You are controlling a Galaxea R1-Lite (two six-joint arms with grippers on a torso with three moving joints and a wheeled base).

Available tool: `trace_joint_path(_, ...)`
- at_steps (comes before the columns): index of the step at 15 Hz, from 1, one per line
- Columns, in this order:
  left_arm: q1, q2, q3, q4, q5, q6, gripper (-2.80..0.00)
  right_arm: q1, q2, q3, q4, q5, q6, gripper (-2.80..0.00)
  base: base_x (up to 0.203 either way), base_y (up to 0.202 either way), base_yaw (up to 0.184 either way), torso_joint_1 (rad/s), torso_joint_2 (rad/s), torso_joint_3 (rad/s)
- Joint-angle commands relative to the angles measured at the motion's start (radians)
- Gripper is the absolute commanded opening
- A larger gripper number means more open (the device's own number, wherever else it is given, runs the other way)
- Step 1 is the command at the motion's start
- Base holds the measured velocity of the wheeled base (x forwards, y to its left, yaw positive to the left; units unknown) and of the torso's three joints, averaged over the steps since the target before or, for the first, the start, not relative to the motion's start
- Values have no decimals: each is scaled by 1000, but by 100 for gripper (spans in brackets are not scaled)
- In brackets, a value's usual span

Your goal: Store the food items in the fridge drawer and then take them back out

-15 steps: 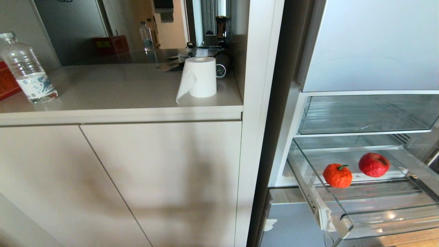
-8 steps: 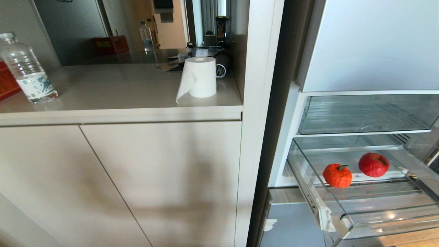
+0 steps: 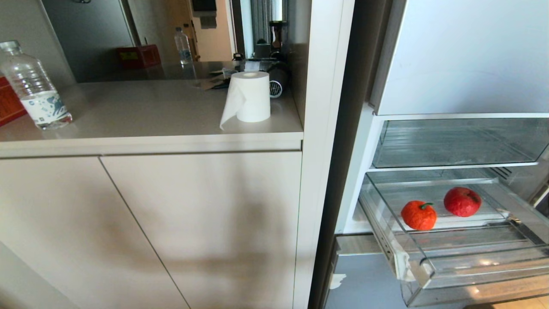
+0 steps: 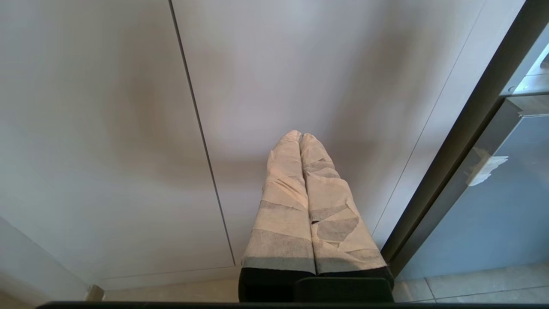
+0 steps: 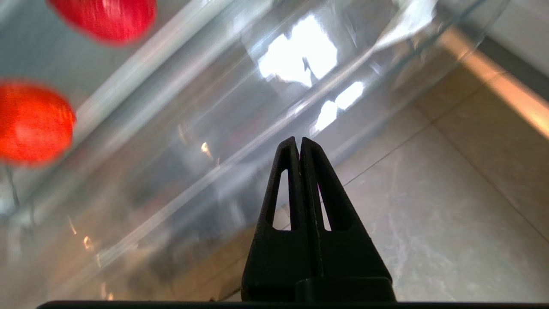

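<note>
Right end effector closed, tip at fridge drawer front

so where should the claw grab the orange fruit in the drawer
Probably across the round middle of the orange fruit, coming from above through the open top of the fridge drawer. Its green stem points up and toward the apple, so close below the stem. The apple sits apart, leaving room on both sides.

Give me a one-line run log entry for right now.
drawer: pulled out | orange-red fruit, apple: inside | right hand: shut, empty, at drawer front | left hand: shut, parked by cabinet
</note>
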Motion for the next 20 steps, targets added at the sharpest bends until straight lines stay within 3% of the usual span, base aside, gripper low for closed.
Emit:
trace_joint_path(1,0,0,0,2,0,0,-280,61,91,-30,-29,2,1,-280,0,0,0,0,0,0)
trace_joint_path(6,0,-1,0,0,0,0,-280,194,261,-200,-81,15,32,-280,0,0,0,0,0,0)
trace_joint_path(8,0,0,0,1,0,0,-280,283,338,-270,-94,22,90,-280,0,0,0,0,0,0)
trace_joint_path(10,0,0,0,0,0,0,-280,368,414,-298,-192,26,126,-280,0,0,0,0,0,0)
trace_joint_path(12,0,0,0,0,0,0,-280,435,468,-336,-294,25,223,-280,0,0,0,0,0,0)
trace_joint_path(15,0,-2,0,0,0,0,-280,444,517,-437,-339,25,358,-280,0,0,0,0,0,0)
trace_joint_path(20,0,0,0,0,0,0,-280,419,472,-404,-340,26,398,-280,0,0,0,0,0,0)
